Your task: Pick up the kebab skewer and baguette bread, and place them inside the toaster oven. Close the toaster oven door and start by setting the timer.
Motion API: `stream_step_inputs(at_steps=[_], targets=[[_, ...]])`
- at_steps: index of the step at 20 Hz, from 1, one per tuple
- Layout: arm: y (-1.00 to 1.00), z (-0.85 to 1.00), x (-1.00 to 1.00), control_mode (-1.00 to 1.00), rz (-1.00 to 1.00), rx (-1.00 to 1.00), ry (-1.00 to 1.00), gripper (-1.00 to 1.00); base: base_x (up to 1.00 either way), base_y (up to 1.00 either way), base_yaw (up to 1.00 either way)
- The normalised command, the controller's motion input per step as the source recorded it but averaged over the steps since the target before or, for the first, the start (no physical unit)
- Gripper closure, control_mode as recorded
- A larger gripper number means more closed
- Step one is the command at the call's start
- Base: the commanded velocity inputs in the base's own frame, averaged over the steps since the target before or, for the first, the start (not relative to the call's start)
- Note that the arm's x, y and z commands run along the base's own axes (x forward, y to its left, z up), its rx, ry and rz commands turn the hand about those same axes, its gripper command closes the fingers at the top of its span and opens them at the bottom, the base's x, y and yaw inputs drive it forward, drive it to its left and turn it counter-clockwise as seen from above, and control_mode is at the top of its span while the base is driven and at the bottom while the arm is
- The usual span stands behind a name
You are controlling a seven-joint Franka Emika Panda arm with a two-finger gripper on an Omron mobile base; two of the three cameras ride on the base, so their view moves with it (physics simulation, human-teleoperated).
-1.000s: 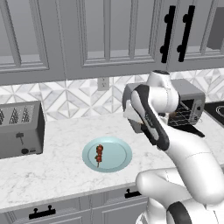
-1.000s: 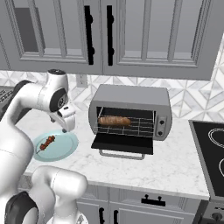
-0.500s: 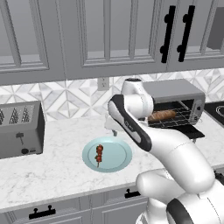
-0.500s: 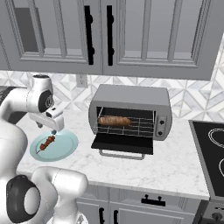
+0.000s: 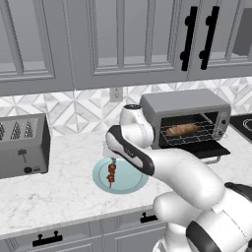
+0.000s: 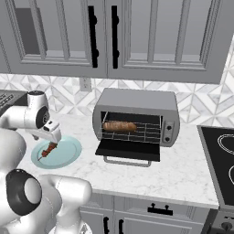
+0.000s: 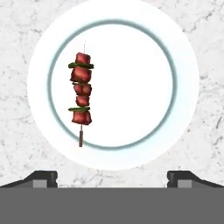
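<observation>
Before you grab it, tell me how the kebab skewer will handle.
The kebab skewer is a thin stick, so probably stiff and light. Its rounded chunks may let it roll or slide on the smooth plate. Gripping the chunks seems safer than the bare end.

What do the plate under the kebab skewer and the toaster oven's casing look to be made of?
Plate: probably glazed ceramic or glass, pale and smooth with a blue-grey ring. Toaster oven casing: likely brushed metal, matte uniform grey; its rack looks like thin metal wire.
</observation>
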Motion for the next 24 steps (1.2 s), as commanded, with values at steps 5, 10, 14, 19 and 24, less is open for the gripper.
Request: stream_step_inputs(at_steps=[5, 10, 14, 19, 24], targets=[[0.38, -0.45, 0.35, -1.0, 0.06, -0.01, 0.0, -1.0, 0.0, 0.0, 0.0], [0.14, -0.33, 0.06, -1.0, 0.01, 0.0, 0.0, -1.0, 0.0, 0.0, 0.0], [0.11, -0.22, 0.01, -1.0, 0.02, 0.0, 0.0, -1.0, 0.0, 0.0, 0.0], [0.12, -0.18, 0.02, -1.0, 0.0, 0.0, 0.0, -1.0, 0.0, 0.0, 0.0], [0.02, -0.2, 0.1, -1.0, 0.0, 0.0, 0.0, -1.0, 0.0, 0.0, 0.0]])
